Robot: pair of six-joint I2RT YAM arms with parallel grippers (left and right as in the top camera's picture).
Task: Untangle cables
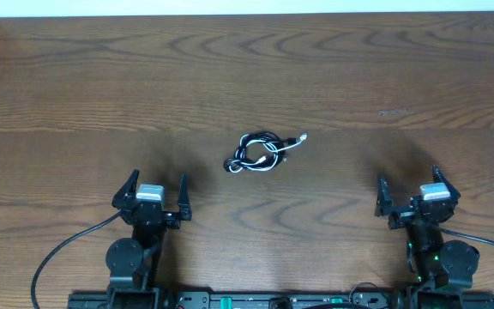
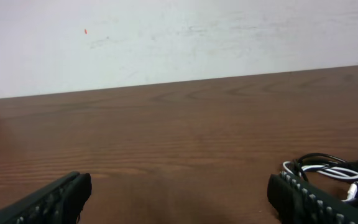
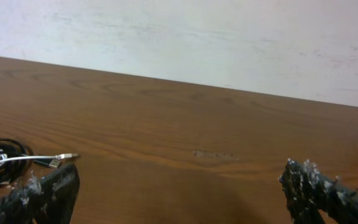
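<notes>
Both spread and empty, left tool [image 1: 157, 182] and right tool [image 1: 412, 187] sit short of the cables [image 1: 260, 152], and grabbing white and black at once could tighten the knot.

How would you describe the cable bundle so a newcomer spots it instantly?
On the dark wooden table, look near the middle, ahead of and between the left gripper and right gripper. The cables lie there as one small knot, white and black cords, a plug end sticking out rightward. Unlike the thick black arm wires, they are thin and two-coloured.
</notes>
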